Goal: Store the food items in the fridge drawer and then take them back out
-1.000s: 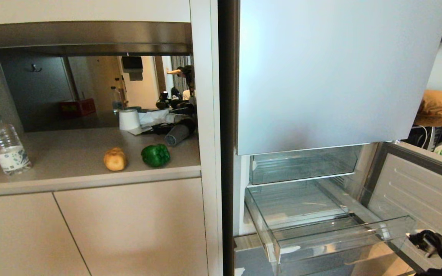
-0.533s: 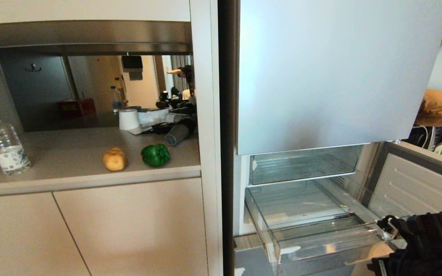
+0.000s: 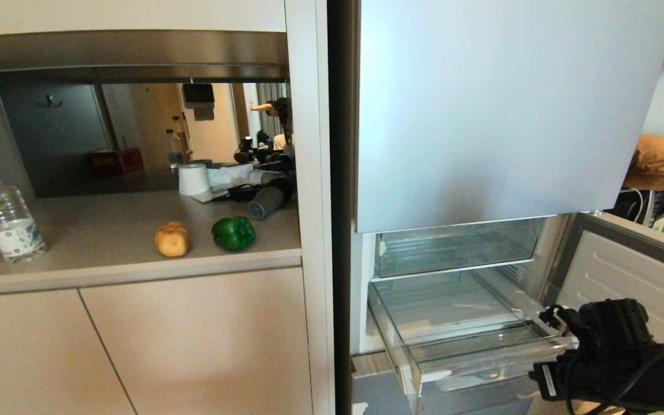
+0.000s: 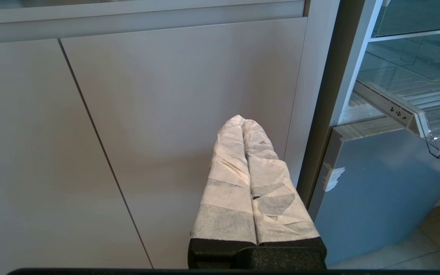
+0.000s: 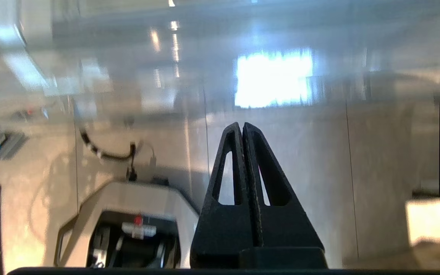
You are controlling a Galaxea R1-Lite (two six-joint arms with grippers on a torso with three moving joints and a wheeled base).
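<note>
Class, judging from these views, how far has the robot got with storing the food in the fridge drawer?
Done: the clear plastic fridge drawer stands pulled out, with nothing in it. In hand: the right end effector, shut and holding nothing, is by the drawer's front right corner. Left: the tan-brown oval potato and glossy green bell pepper lie on the counter, so storing and retrieving both remain.

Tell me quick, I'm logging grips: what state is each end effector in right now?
Left end effector: closed, holding nothing, in front of the cabinet door.
Right end effector: closed, holding nothing, by the drawer.
</note>
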